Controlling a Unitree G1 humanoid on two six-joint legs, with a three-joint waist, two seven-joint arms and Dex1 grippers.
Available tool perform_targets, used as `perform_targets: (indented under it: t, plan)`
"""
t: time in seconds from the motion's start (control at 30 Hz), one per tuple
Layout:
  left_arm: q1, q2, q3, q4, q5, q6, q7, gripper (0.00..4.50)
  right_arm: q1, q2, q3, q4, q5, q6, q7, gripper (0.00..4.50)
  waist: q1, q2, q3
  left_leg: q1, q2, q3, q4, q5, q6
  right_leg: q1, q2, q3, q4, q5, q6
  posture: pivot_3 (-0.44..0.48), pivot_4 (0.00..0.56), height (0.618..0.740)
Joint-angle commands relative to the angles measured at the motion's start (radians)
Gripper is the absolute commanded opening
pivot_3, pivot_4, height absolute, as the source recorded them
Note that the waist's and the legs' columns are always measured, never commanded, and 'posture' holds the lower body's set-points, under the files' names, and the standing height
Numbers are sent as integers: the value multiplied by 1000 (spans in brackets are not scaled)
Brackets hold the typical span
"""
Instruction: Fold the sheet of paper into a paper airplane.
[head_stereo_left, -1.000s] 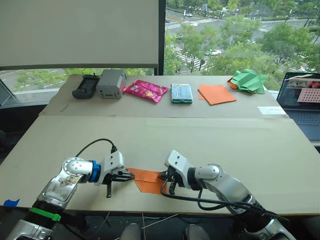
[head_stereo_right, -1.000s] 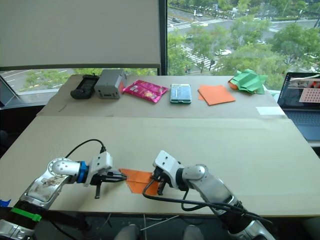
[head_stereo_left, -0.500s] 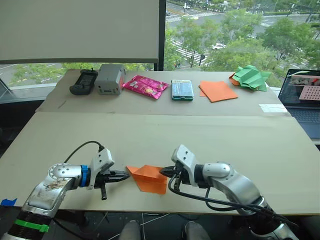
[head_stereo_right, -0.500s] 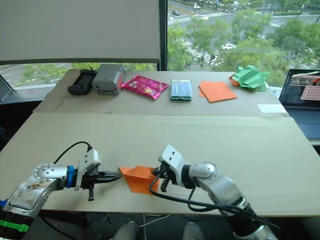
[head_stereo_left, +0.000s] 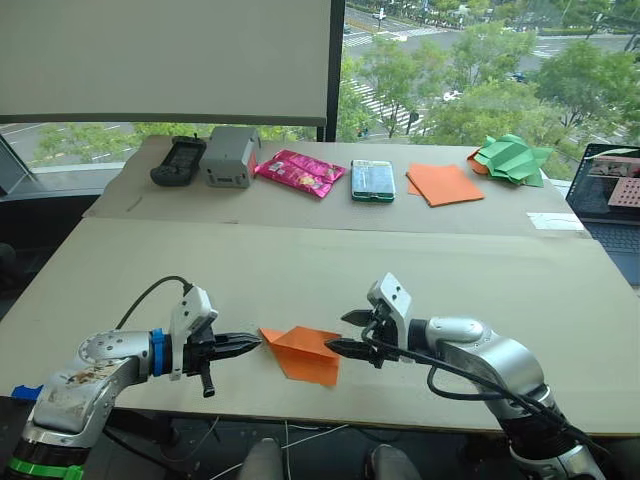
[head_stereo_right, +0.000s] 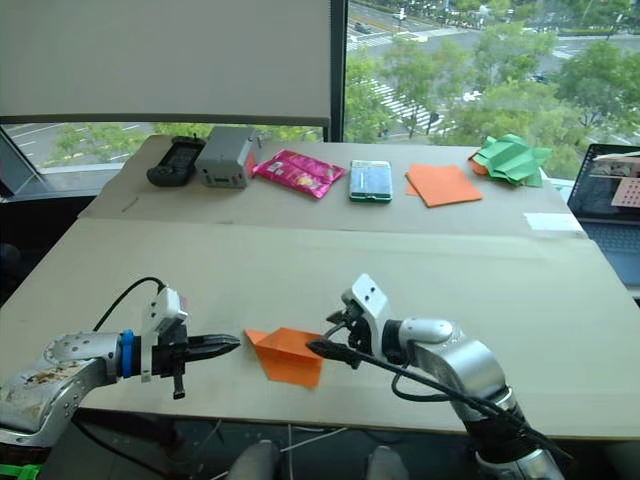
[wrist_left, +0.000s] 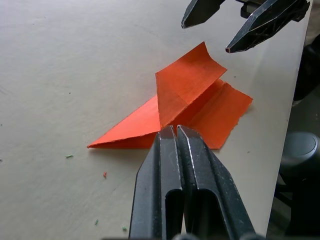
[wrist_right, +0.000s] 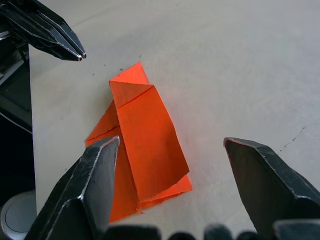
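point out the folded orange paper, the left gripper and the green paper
folded orange paper (head_stereo_left: 303, 350), left eye view, middle of its top flap
left gripper (head_stereo_left: 252, 342), left eye view, at its closed fingertips
green paper (head_stereo_left: 512, 160), left eye view, centre of the crumpled shape

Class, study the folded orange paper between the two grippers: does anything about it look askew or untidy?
Yes. The sheet of paper is folded unevenly: one flap stands up off the table instead of lying flat, and its layers do not line up at the edges. Small scraps lie nearby.
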Motion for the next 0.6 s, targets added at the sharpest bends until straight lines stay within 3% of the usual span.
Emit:
perform_targets:
  t: [0.03,0.2,0.3,0.57,0.6]
  plan:
    - [8,-5,3,-3,3,-44,0,120,-20,26,-21,6,56,15,15,3620,0,0,0,0,0,0,0,0,0,0,0,0,0,0,0,0,150,702]
    - [26,4,-6,27,26,-93,-14,120,-8,25,-17,1,86,38,30,3620,0,0,0,0,0,0,0,0,0,0,1,1,2,1,-1,0,150,702]
    - [17,5,-15,39,32,-105,-17,120,-2,26,-5,7,83,28,32,2825,1,0,0,0,0,0,0,0,0,0,1,1,2,1,-1,0,150,702]
    - [-26,2,-25,1,15,-53,11,120,2,29,12,18,72,12,34,52,1,0,0,0,0,0,0,0,0,0,1,1,1,1,-1,0,150,702]
    - [-32,2,-24,-13,9,-39,18,120,2,30,10,12,76,11,34,20,1,0,0,0,0,0,0,0,0,0,1,1,1,1,-1,0,150,702]
